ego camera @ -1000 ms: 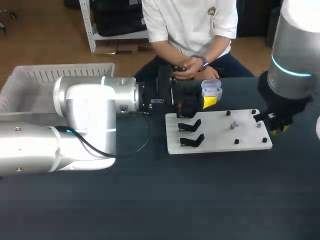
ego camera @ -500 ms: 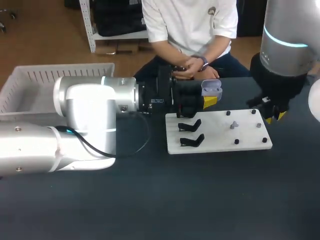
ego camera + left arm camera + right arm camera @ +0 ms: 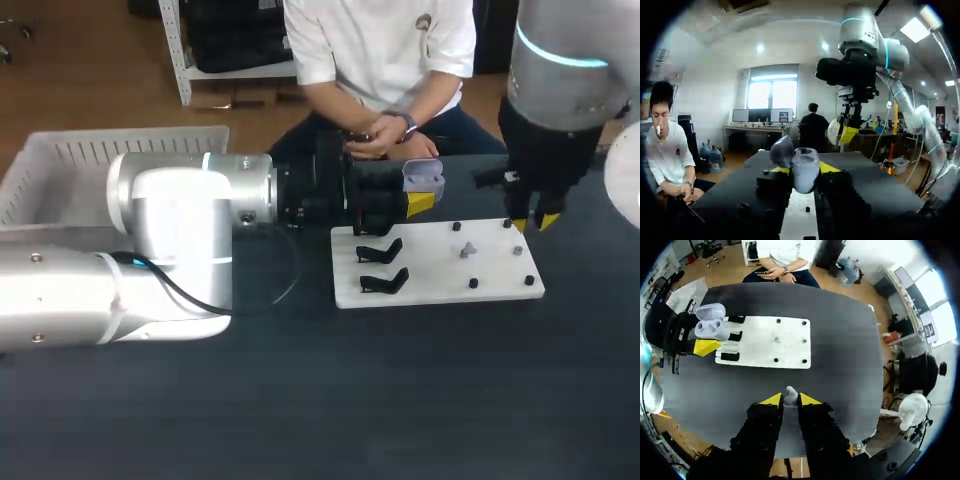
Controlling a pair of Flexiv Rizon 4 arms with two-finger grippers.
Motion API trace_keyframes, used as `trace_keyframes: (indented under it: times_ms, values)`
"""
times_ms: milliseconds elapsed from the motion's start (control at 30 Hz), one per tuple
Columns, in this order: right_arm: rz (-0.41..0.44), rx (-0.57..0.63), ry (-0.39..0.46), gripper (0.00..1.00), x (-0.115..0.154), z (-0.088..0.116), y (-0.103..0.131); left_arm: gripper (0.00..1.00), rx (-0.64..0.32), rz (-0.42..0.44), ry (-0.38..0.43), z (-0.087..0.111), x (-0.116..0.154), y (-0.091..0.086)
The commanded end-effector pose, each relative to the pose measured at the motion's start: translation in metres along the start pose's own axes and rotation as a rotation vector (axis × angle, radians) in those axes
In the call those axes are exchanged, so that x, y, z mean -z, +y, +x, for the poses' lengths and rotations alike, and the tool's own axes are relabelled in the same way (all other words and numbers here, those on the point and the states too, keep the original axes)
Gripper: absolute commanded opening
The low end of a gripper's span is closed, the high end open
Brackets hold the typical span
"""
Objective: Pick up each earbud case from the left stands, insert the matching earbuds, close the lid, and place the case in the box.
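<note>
Box (image 3: 120, 135) sat out at the far left, white with slatted walls, nothing showing in it from the head view, so no case looked delivered yet. Next over, the left arm (image 3: 180, 215) lay stretched flat across the table, and its left gripper (image 3: 418, 201) was clamped on the earbud case (image 3: 424, 178), a yellow tip pressed to each side of the body. The case was held off the table near the white board (image 3: 430, 278), apparently so it made a steady target for loading. What a clear look at it: pale grey-lilac, rounded and glossy, lid (image 3: 782, 151) hinged back and standing open, and the right wrist view showed its two sockets facing up, seemingly empty. On the board's left side stood three black stands (image 3: 380, 250), all bare. Mid-board, among the black pegs, rested a small grey piece (image 3: 467, 250), probably the second earbud waiting its turn. Over at the right, the right gripper (image 3: 531, 222) hung pointing down above the board's far right corner, and its wrist view showed the yellow tips pinched on a small whitish earbud (image 3: 791, 391). It was well apart from the case, so my read was that insertion had not begun and the carry across to the open sockets came next.
</note>
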State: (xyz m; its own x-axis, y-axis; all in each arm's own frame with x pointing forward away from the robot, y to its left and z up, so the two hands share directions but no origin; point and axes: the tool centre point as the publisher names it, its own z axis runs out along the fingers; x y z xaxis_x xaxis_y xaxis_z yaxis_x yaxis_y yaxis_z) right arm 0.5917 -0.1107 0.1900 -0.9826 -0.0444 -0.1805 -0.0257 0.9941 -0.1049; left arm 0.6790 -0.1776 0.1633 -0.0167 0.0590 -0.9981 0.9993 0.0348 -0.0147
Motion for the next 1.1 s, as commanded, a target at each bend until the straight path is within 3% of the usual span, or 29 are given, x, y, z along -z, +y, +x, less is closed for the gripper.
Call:
trace_keyframes:
  times_ms: [33,167,200,633,767,1100]
  values:
    - [0.131,-0.443,0.132,0.0,0.02,-0.003,0.022,0.0,-0.004,-0.007,-0.007,0.001,0.0,-0.001]
    - [0.134,-0.535,0.143,0.0,0.023,0.0,0.033,0.0,-0.004,-0.007,-0.007,0.001,0.0,-0.001]
    - [0.097,-0.536,0.084,0.0,0.024,-0.001,0.034,0.0,-0.004,-0.007,-0.007,0.001,0.0,-0.001]
    - [0.097,-0.536,0.084,0.0,0.024,-0.001,0.034,0.0,-0.004,-0.007,-0.007,0.001,0.0,-0.001]
    - [0.071,-0.537,0.072,0.0,0.034,-0.017,0.045,0.0,-0.004,-0.007,-0.007,0.001,0.0,-0.001]
    - [0.13,-0.512,0.05,0.0,0.046,-0.065,0.058,0.0,-0.004,-0.007,-0.007,0.001,0.0,-0.001]
